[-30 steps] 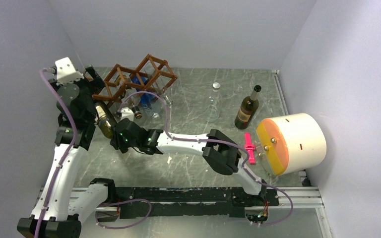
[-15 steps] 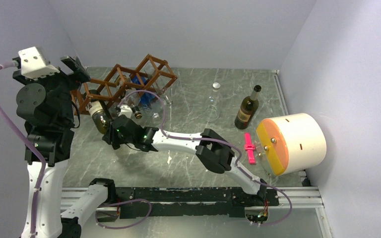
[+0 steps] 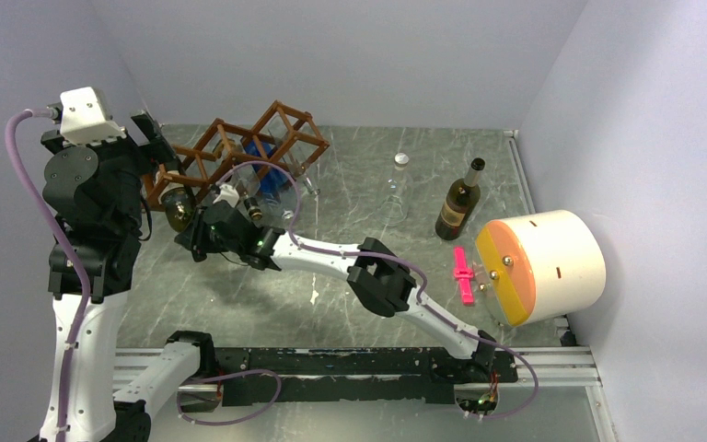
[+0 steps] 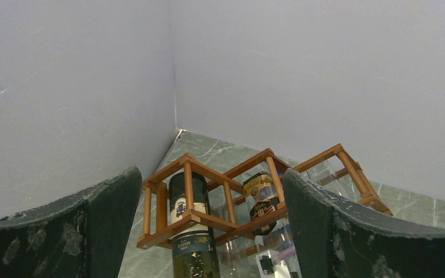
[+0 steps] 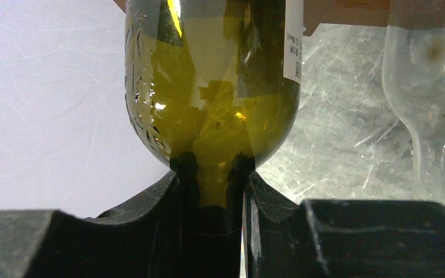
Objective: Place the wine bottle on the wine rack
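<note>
One wine bottle (image 5: 208, 98) in wine rack (image 4: 186, 218), right gripper (image 5: 211, 186) gripping neck

- Wine rack (image 4: 189, 217), at 11 o'clock: reddish-brown wood.
- Wine bottle (image 5: 208, 87): olive-green glass, with a white label edge carrying small dark print.
- Table (image 3: 350, 304): grey-green marbling with pale veins.
- Drum (image 3: 562, 253), at 3 o'clock: cream shell, orange face.
- Clip (image 3: 463, 274) at 3 o'clock — bright pink.
- Standing bottle (image 3: 457, 204), at 2 o'clock: dark glass.
</note>
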Controlling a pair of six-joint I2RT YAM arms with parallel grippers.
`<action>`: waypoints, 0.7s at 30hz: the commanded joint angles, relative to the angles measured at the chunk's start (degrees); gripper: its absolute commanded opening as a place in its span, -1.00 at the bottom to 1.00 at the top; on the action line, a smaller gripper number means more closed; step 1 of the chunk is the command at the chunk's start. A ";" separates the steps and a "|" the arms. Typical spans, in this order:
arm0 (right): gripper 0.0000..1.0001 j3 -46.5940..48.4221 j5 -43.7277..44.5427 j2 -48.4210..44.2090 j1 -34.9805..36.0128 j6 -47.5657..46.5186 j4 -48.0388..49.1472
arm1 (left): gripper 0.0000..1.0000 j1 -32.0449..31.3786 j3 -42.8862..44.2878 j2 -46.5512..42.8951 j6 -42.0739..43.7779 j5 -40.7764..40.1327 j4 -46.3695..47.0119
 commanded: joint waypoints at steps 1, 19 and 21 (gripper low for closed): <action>-0.30 1.67 5.44 -0.25 -2.30 -2.17 11.38 | 0.90 0.59 1.95 -0.19 0.59 1.33 -0.89; 0.21 1.20 9.04 1.43 -2.24 -4.53 16.38 | 0.90 0.60 1.80 -0.36 1.48 0.99 -2.41; 0.26 -0.54 8.71 0.02 -2.15 -5.26 16.98 | 0.90 0.60 1.97 -0.53 1.39 1.14 -2.43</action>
